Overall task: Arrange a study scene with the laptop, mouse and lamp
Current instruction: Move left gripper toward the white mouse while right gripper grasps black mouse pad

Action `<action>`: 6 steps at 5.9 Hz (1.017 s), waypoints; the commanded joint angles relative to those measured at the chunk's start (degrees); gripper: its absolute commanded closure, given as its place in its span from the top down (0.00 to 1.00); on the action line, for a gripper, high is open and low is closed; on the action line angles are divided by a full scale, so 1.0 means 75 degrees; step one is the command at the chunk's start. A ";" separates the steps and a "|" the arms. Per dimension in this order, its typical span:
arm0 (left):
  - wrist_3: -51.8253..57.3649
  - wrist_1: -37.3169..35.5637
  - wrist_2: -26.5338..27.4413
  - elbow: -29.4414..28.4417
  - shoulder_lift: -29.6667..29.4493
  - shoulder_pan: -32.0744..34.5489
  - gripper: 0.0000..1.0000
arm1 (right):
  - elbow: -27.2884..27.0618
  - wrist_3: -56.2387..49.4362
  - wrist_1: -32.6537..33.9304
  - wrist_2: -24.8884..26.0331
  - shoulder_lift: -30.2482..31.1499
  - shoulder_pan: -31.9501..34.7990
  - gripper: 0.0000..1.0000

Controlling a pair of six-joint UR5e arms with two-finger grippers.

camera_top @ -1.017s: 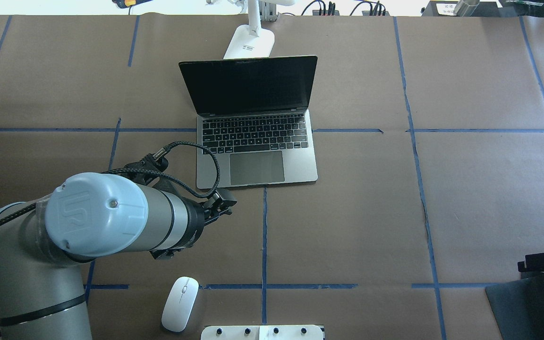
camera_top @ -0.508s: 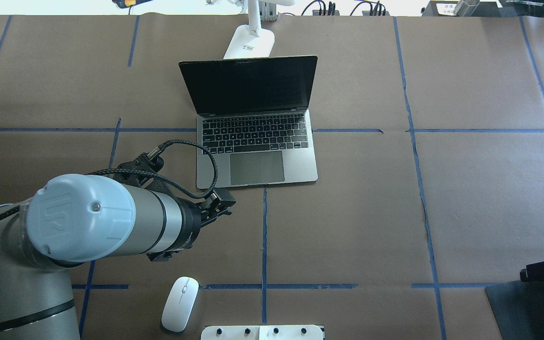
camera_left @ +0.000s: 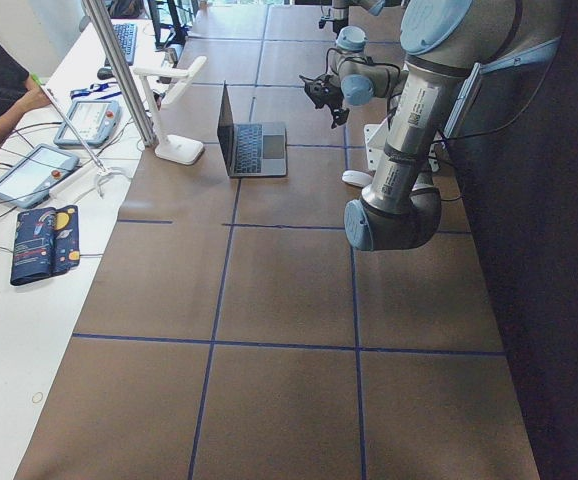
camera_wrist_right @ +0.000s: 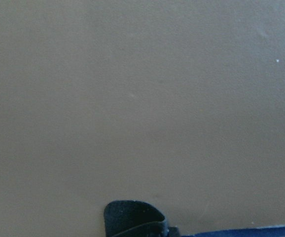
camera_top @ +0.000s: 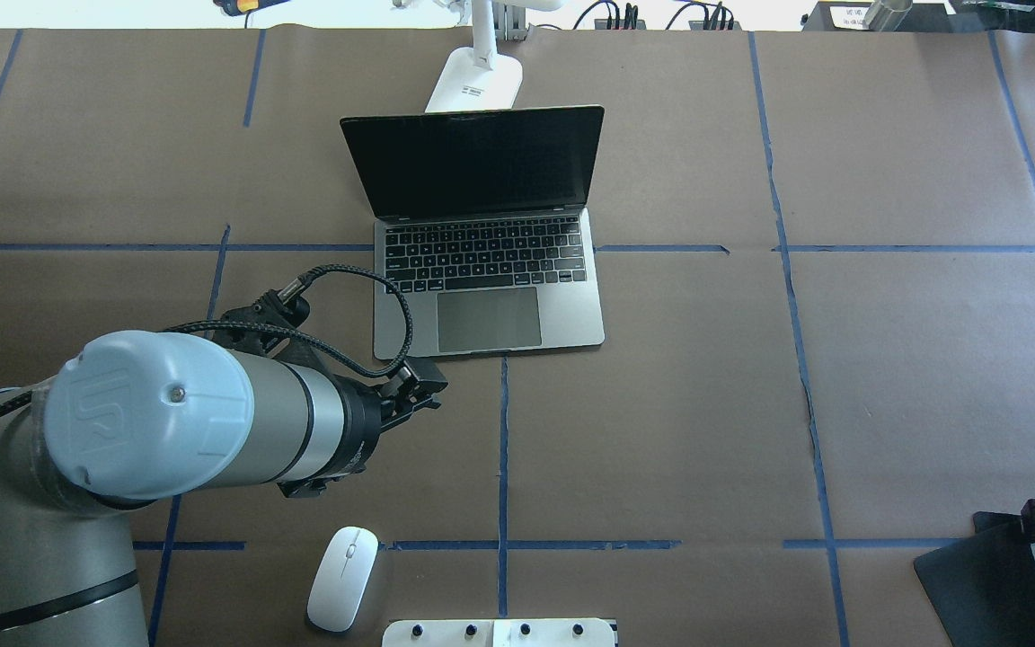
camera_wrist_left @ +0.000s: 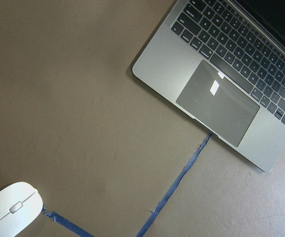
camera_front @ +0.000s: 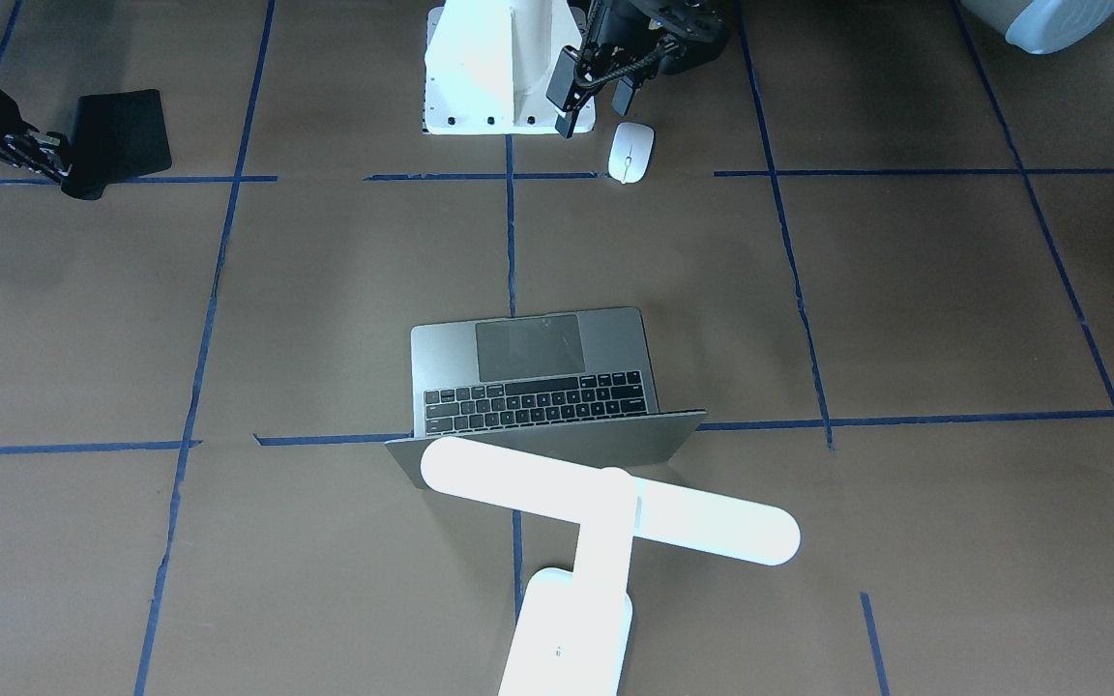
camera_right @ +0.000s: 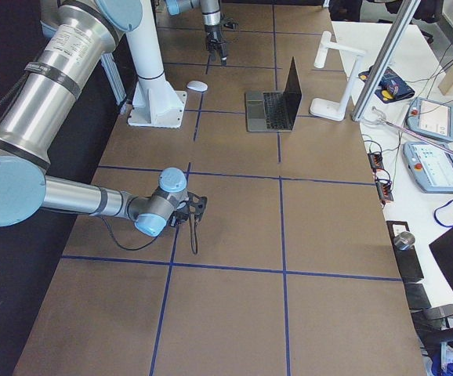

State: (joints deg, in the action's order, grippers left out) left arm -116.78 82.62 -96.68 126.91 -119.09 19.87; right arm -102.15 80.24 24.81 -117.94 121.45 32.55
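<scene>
Out on the left, the left end effector (camera_front: pixel 594 101) hangs above the surface (camera_top: pixel 661 404) with its fingers released and spread, nothing between them. It sits over the gap between the laptop's front-left corner and the mouse. Below it, the white mouse (camera_top: pixel 343 578) lies at the near edge, resting on a blue tape line (camera_top: pixel 535 545) and just beside the white pedestal block (camera_front: pixel 489 68).

Moving to the middle, the grey laptop (camera_top: pixel 488 270) stands open with a dark screen. The middle of its front edge meets the end of a tape line. Just behind the lid, the white lamp (camera_front: pixel 603 522) stands near the far edge, its bar head reaching over the top of the lid.

Right of the laptop there is a wide stretch of bare brown surface, plenty of room.

At the near right corner, the right end effector (camera_front: pixel 54 164) is closing on the edge of a black mat (camera_front: pixel 122 130). In the right side view the mat hangs edge-on below it.
</scene>
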 commanded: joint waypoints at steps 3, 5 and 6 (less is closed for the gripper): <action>0.0125 -0.0082 0.0012 0.0177 0.0304 -0.0001 1.00 | -0.0032 0.0035 0.0834 0.0175 -0.2344 0.0731 0.00; 0.1022 -0.0117 0.0012 0.0235 0.0702 -0.0013 1.00 | 0.0060 0.0816 0.2543 0.0152 -0.4406 0.1305 0.00; 0.1237 -0.0106 0.0000 0.0293 0.0877 -0.0001 0.99 | 0.0560 0.0832 0.3445 0.0140 -0.5635 0.1598 0.00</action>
State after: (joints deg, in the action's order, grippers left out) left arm -109.76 81.84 -96.62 128.79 -113.72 19.81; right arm -100.64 85.49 44.22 -116.80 87.67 42.38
